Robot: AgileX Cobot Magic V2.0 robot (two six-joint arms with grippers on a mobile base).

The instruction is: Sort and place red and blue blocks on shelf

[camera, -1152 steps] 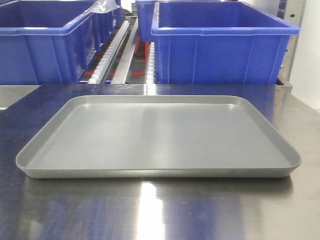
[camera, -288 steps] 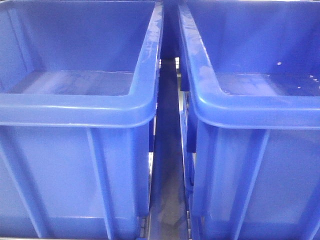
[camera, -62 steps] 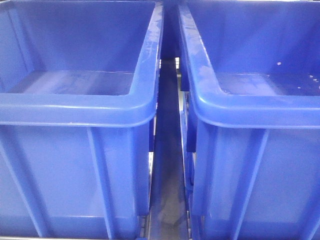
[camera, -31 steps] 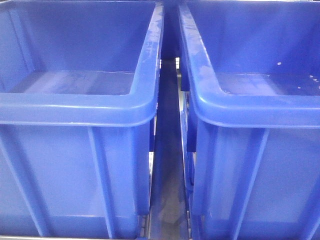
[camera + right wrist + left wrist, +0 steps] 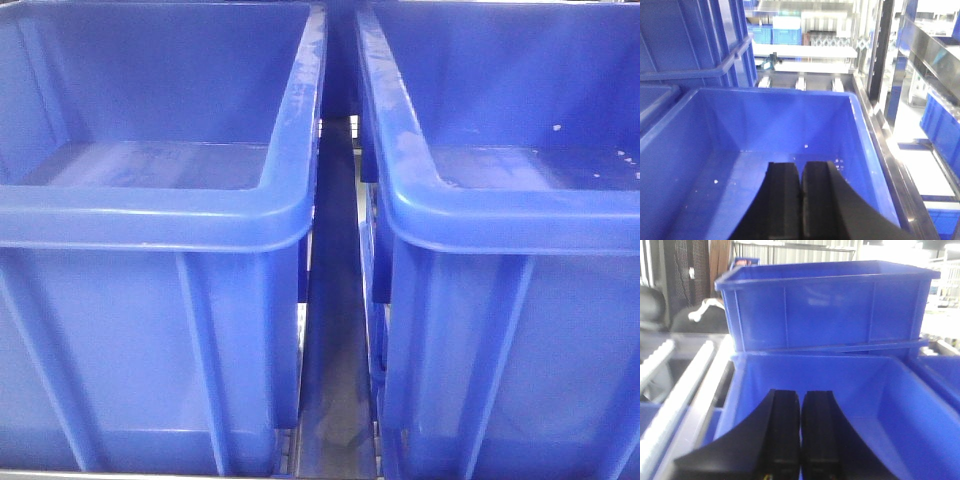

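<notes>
From the front view we see 2 large blue bins side by side, the left bin (image 5: 150,215) and the right bin (image 5: 500,220), with a narrow gap (image 5: 338,330) between them that runs back along a grey shelf surface. Both rims are thick and rounded, and the rim of the right one carries pale scuff marks. What shows of each bin's floor holds no cube: neither the red block nor the blue block appears in any of the 3 views, so we cannot say where they are.

In the left wrist view our left gripper (image 5: 800,440) hangs above the open mouth of a blue bin (image 5: 875,400). Its 2 black fingers (image 5: 782,435) stand pressed together with only a thin seam between them, and nothing is caught in that seam. Behind this bin stands another blue bin (image 5: 830,310), higher up, and to the left run pale metal rails (image 5: 675,390).

In the right wrist view our right gripper (image 5: 801,205) hangs over another blue bin (image 5: 765,135), whose floor shows a few small white specks (image 5: 806,146). Its 2 black fingers (image 5: 785,200) are likewise drawn tight together and hold nothing. A bright metal shelf frame (image 5: 885,75) rises at the right.
</notes>
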